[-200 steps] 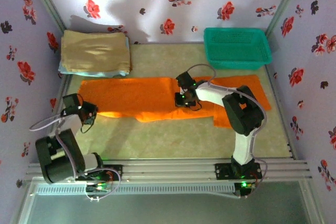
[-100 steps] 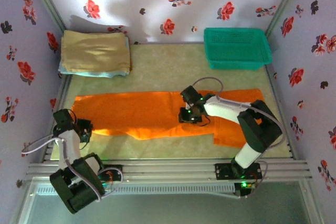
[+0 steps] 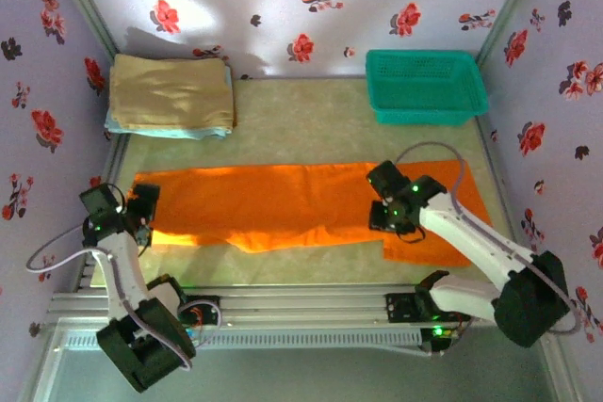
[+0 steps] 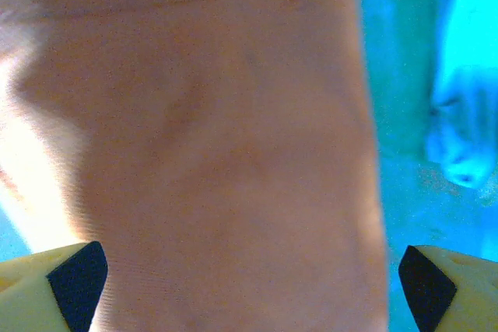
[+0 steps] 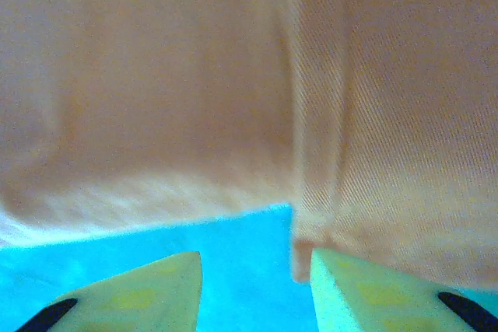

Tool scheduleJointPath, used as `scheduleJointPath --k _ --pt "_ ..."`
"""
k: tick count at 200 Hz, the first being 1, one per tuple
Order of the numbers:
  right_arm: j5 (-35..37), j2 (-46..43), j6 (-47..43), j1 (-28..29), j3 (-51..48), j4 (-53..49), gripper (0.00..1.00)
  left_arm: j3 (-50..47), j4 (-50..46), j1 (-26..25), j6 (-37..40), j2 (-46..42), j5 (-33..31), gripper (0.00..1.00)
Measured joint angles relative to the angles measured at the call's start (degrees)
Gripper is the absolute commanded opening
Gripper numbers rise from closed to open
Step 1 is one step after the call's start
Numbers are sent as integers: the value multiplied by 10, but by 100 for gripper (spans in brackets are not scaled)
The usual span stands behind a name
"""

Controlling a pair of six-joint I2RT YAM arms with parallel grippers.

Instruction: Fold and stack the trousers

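Observation:
The orange trousers (image 3: 283, 200) lie flat across the table, legs running to the left and the waist part at the right. My left gripper (image 3: 141, 217) is at the legs' left end; in the left wrist view the gripper (image 4: 249, 289) is open, its fingers wide apart over orange cloth (image 4: 218, 138). My right gripper (image 3: 391, 217) hovers over the near edge of the trousers, right of the middle. In the right wrist view this gripper (image 5: 253, 274) stands open above bare table, just short of a stepped edge of the cloth (image 5: 311, 114).
A tan folded cloth (image 3: 170, 91) lies on a light blue folded cloth (image 3: 113, 125) at the back left. A green basket (image 3: 426, 84) stands at the back right. Flowered walls close in the table on three sides.
The right gripper has slid rightward and nearer along the trousers. The left gripper has drawn back to the left. The trousers now lie a little nearer and flatter.

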Motion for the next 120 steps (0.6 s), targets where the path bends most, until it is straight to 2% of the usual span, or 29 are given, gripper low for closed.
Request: scheduleJointPath --k 34,64,91,120 --pt "-14 -10 70 5 -69 2 42 32 16 -60 -16 -11 8 98" --pt "-24 41 106 21 -106 39 40 32 30 -114 -38 -10 9 98" --pt "-31 108 117 44 -108 78 26 16 52 -129 -46 -6 10 98" --pt "-21 110 132 47 -100 73 5 0 52 -134 -52 -6 11 98"
